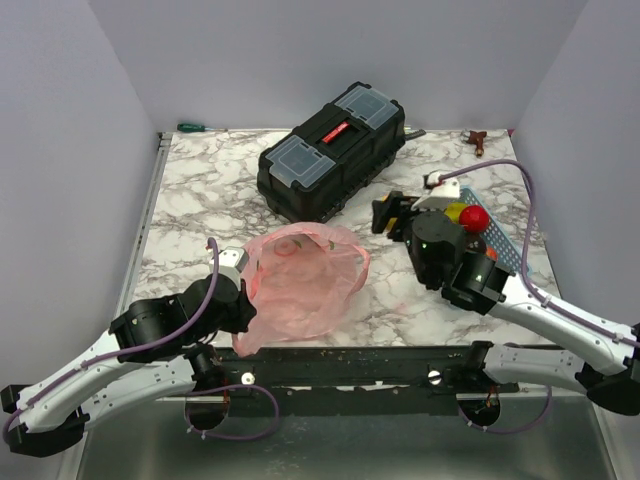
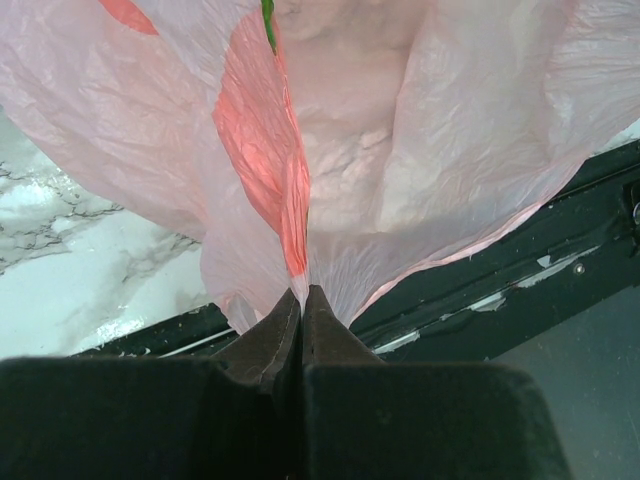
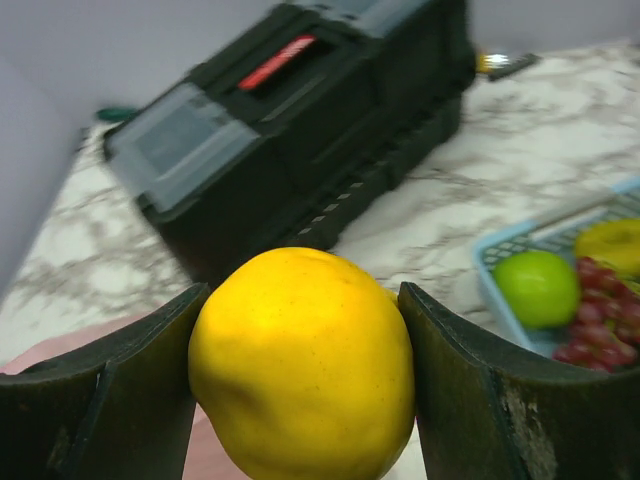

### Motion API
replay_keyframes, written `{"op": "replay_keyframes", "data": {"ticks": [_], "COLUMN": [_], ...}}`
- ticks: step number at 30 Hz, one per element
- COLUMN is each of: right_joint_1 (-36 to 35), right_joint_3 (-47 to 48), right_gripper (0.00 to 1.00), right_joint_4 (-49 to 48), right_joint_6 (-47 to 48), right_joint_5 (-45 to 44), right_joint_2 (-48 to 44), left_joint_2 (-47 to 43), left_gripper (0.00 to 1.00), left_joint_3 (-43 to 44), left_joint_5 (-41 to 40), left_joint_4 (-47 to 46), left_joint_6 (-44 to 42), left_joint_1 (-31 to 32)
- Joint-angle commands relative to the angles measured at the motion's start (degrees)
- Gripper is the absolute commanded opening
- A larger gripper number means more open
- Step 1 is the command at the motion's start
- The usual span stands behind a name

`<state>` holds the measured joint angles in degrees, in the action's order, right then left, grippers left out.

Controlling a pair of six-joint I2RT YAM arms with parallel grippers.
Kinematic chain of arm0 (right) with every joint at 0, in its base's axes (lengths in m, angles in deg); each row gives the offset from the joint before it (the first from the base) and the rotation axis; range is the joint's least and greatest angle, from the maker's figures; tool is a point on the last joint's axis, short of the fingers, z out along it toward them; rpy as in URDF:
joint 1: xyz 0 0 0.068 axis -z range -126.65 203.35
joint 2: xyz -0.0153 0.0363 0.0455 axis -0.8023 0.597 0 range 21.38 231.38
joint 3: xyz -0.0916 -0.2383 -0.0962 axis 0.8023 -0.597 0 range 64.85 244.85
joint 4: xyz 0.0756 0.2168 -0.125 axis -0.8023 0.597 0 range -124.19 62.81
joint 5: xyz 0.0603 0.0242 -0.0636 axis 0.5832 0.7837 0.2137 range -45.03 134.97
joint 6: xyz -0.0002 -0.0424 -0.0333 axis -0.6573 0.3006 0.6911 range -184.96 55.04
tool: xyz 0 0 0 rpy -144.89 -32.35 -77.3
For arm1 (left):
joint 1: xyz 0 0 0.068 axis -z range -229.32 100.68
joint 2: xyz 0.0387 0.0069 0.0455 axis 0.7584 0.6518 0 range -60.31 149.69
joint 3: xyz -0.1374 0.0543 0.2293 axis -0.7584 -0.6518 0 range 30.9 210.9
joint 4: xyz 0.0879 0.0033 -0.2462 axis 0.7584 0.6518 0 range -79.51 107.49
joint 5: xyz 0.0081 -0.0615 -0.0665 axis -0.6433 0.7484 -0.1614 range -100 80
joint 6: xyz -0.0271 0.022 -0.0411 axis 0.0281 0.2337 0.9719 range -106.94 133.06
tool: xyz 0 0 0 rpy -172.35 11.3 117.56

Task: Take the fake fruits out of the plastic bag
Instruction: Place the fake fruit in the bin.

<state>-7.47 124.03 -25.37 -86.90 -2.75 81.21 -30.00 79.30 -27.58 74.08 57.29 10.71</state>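
Left gripper (image 2: pixel 302 300): nearest the bases, at 7 o'clock of the table; its fingers are pressed together on a gathered fold of the plastic bag (image 2: pixel 420 150).
Bag: lies crumpled at 6 o'clock, mouth gaping upwards, just in from the near edge.
Right gripper (image 3: pixel 302 295): hangs above the marble at 2 o'clock from the bag, its two pads pinching a yellow fruit (image 3: pixel 300 400) between them.
Blue basket (image 3: pixel 490 262): at 3 o'clock, beside the right wrist, already holding a green fruit (image 3: pixel 540 288), a grape bunch (image 3: pixel 600 300) and a red fruit (image 1: pixel 473 217).
Toolbox (image 1: pixel 335 150): closed, at 12 o'clock, beyond the bag.
Step in hand: the yellow fruit looks clear of the bag and on its way out.
Next move: probably a swing towards 3 o'clock until the fruit is over the basket, then release. The left pinch should hold the bag down meanwhile.
Clear in wrist views only: the yellow fruit and the pinched fold, both partly hidden from overhead.
Overhead only: where the arms, bag and basket lie relative to each other.
Unclear: whether fruit remains in the bag. A green sliver and red patches show through the film.
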Motion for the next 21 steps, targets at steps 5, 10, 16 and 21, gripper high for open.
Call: {"op": "replay_keyframes", "data": {"ticks": [5, 10, 16, 21], "right_joint_1": [21.3, 38.9, 42.7, 42.8], "right_joint_3": [-7.4, -12.5, -12.0, -11.9], "right_gripper": [0.01, 0.01, 0.01, 0.11], "right_joint_4": [14.2, 13.2, 10.8, 11.7], "right_joint_6": [-18.1, -20.1, -16.0, -16.9], "right_joint_5": [0.7, 16.4, 22.9, 21.4], "right_joint_2": [-3.0, -1.6, 5.9, 9.6], "left_joint_2": [-0.2, 0.0, 0.3, -0.3], "left_gripper": [0.00, 0.00, 0.00, 0.00], "left_joint_3": [0.3, 0.3, 0.3, 0.3], "left_joint_5": [-1.7, -1.1, -1.1, -1.4], "left_joint_4": [1.2, 0.8, 0.9, 1.1], "left_joint_6": [0.2, -0.3, -0.2, 0.0], "left_joint_1": [0.1, 0.1, 0.1, 0.1]}}
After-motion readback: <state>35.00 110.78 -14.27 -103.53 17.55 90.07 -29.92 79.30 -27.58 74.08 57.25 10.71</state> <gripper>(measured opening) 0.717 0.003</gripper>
